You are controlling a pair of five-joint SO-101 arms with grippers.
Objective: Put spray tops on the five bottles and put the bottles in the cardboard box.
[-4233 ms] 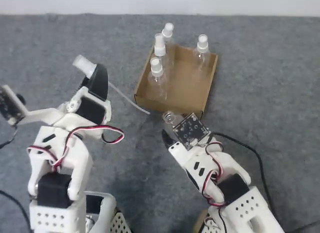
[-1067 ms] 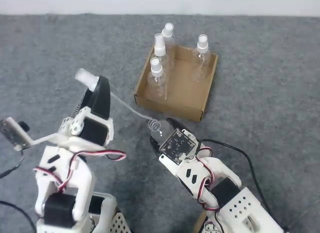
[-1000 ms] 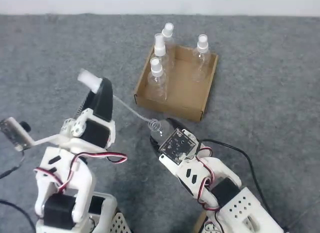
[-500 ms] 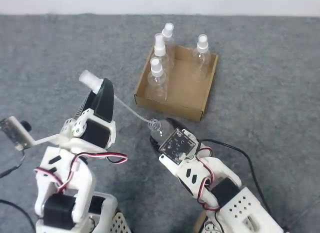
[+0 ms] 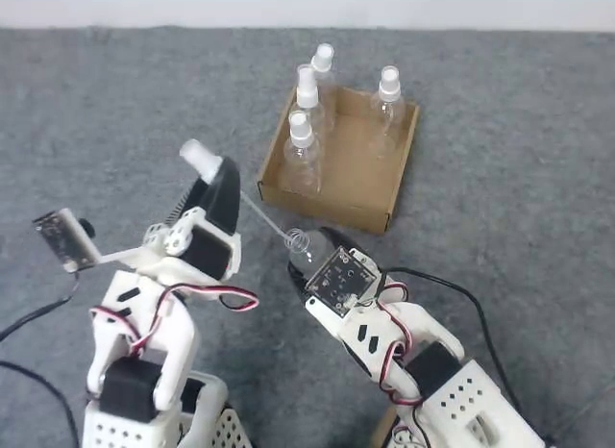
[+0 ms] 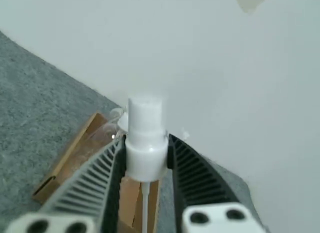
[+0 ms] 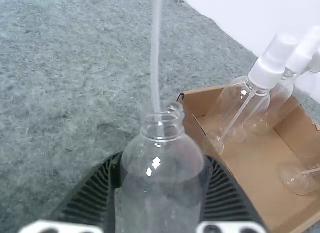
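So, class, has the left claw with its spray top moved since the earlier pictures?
Yes. In the high view the left claw, shut on the spray top, has shifted right, closer to the cardboard box, which stayed put.

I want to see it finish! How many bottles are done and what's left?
Four capped bottles stand in the cardboard box. In hand: the right gripper holds the fifth, open bottle, and the left gripper holds its spray top, whose tube dips into the bottle's neck. Left: seat that top, then put the bottle in the box.
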